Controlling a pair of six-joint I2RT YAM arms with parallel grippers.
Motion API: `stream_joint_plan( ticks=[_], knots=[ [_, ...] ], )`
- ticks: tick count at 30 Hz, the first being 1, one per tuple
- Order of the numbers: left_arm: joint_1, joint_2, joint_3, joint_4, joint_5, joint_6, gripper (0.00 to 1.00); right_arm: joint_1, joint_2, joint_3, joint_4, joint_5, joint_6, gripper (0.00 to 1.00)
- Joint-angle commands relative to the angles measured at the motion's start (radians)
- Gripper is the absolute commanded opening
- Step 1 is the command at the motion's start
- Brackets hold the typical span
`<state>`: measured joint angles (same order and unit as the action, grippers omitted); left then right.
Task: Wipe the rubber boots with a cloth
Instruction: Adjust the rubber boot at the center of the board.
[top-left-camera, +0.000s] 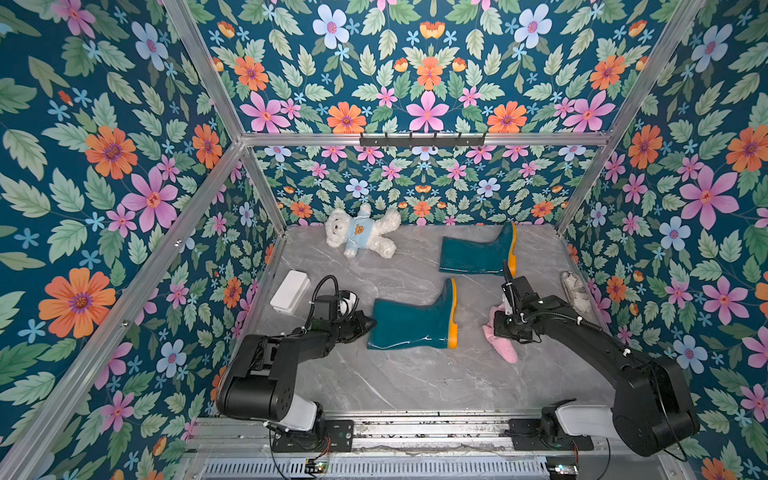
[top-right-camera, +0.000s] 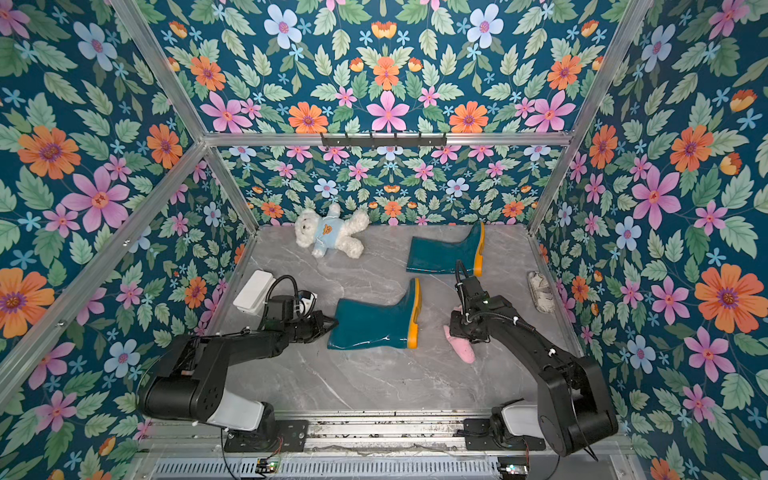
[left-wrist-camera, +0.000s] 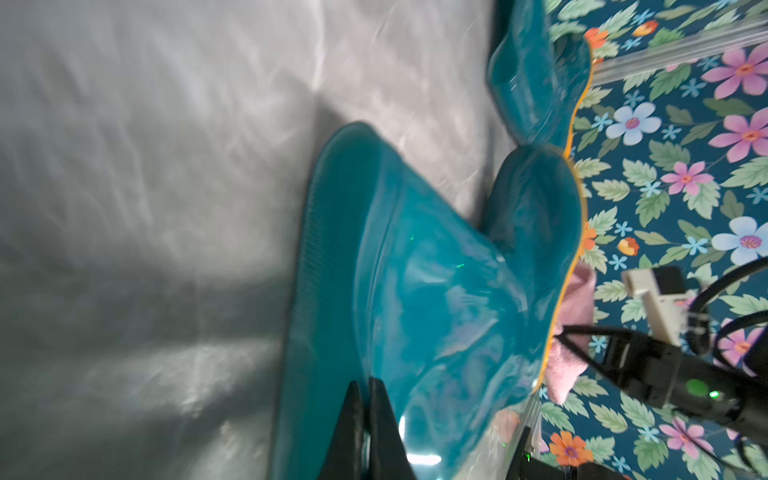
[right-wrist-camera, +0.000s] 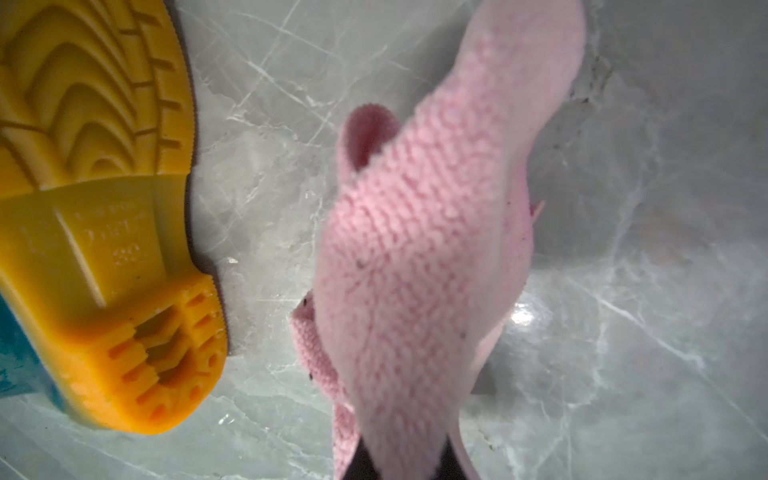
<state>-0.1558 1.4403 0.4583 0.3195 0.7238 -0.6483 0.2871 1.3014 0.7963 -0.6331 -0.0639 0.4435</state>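
Two glossy teal rubber boots with orange-yellow soles lie on their sides on the grey marble table: the near boot (top-left-camera: 409, 322) (top-right-camera: 374, 322) and the far boot (top-left-camera: 473, 253) (top-right-camera: 442, 253). My left gripper (top-left-camera: 371, 322) (left-wrist-camera: 368, 386) is at the near boot's cuff, shut on its rim; a thin strip of it shows between the fingers. My right gripper (top-left-camera: 505, 328) (right-wrist-camera: 403, 461) is shut on a pink cloth (top-left-camera: 503, 347) (right-wrist-camera: 436, 249). The cloth hangs down and trails onto the table just right of the near boot's sole (right-wrist-camera: 95, 249), apart from it.
A white teddy bear (top-left-camera: 361, 232) in a blue shirt lies at the back left. A white box (top-left-camera: 289, 291) sits by the left wall, close to my left arm. A dirty white shoe (top-left-camera: 577, 291) lies along the right wall. Floral walls enclose three sides.
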Motion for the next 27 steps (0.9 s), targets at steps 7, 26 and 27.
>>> stream_joint_plan(
  ticks=[7, 26, 27],
  knots=[
    [0.001, -0.29, 0.281, -0.509, -0.129, 0.083, 0.0, -0.086, -0.11, -0.082, 0.086, -0.097, -0.003, 0.0],
    [-0.357, -0.186, 0.685, -0.659, -0.276, 0.095, 0.0, -0.173, -0.206, -0.134, 0.094, -0.159, -0.019, 0.0],
    [-0.405, -0.146, 0.677, -0.631, -0.292, 0.077, 0.0, -0.176, -0.209, -0.137, 0.096, -0.159, -0.02, 0.0]
  ],
)
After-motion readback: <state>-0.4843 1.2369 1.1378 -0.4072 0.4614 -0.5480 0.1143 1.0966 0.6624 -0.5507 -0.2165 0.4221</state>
